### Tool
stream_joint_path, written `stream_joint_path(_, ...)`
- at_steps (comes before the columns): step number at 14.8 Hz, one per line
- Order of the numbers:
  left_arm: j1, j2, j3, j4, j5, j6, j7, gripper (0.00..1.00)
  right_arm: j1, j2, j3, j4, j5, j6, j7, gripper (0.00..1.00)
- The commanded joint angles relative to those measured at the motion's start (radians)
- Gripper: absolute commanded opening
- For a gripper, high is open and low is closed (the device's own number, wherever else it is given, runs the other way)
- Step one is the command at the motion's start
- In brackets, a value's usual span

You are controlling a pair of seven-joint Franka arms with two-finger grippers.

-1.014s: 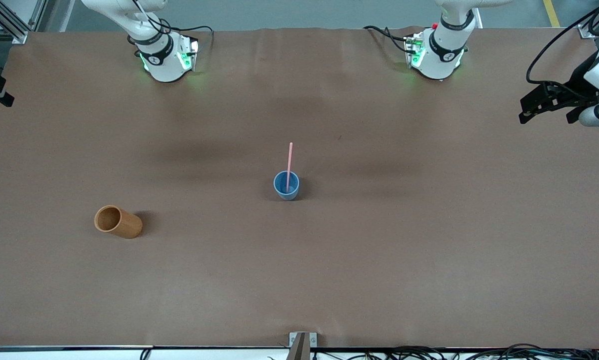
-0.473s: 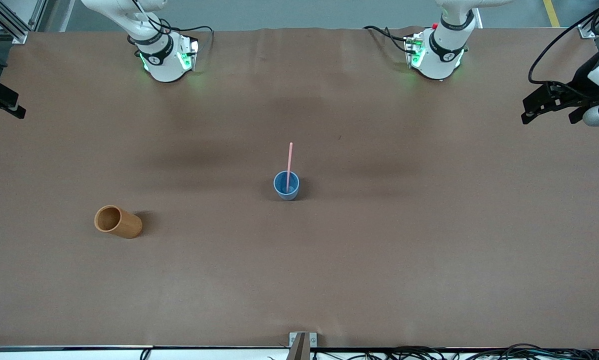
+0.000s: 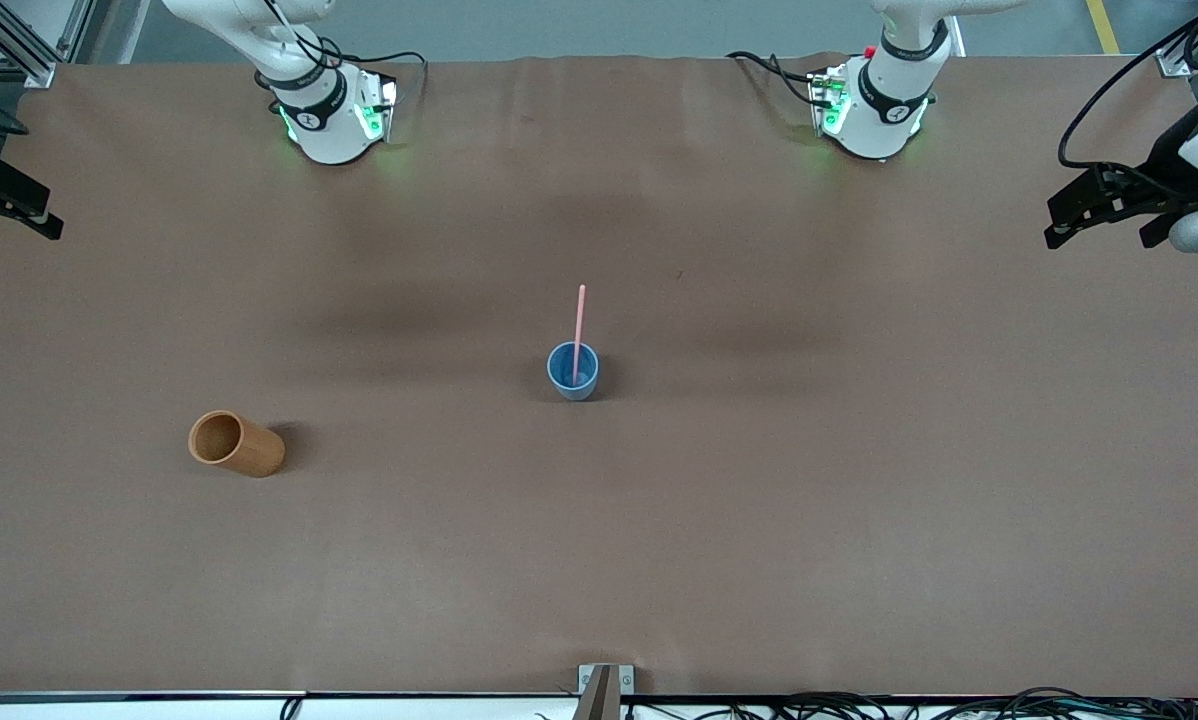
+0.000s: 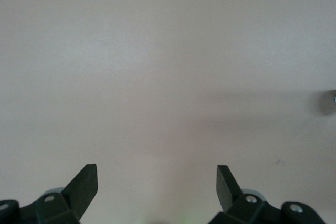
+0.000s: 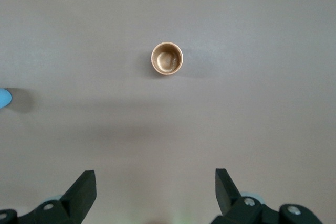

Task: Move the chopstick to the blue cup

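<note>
In the front view, the thin straight pink chopstick [image 3: 579, 325] is seen standing nearly upright in the small tapered blue cup [image 3: 572, 371] at mid-table, while the smooth orange-brown cylindrical cup [image 3: 236, 443] is set well apart toward the right arm's end, nearer the camera, and wide bare room is left on the matte brown table [image 3: 859, 520]. In the left wrist view, the left gripper [image 4: 157, 182] is shown with jaws spread wide, empty, over bare tabletop. In the right wrist view, the right gripper [image 5: 156, 184] is likewise held wide apart and empty, the orange-brown cup's round mouth being seen from above.
</note>
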Motion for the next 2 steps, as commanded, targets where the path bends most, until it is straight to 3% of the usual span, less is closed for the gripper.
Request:
stream_joint_path(1,0.012,0.002,-0.010,0.013,0.002,0.001,0.013,1.00,-0.018,-0.011,0.010,-0.022,0.018,0.022,0.003,1.00)
stream_joint_path(2,0.012,0.002,-0.009,0.013,0.002,-0.001,0.015,1.00,-0.018,-0.011,0.008,-0.022,0.018,0.026,0.003,1.00)
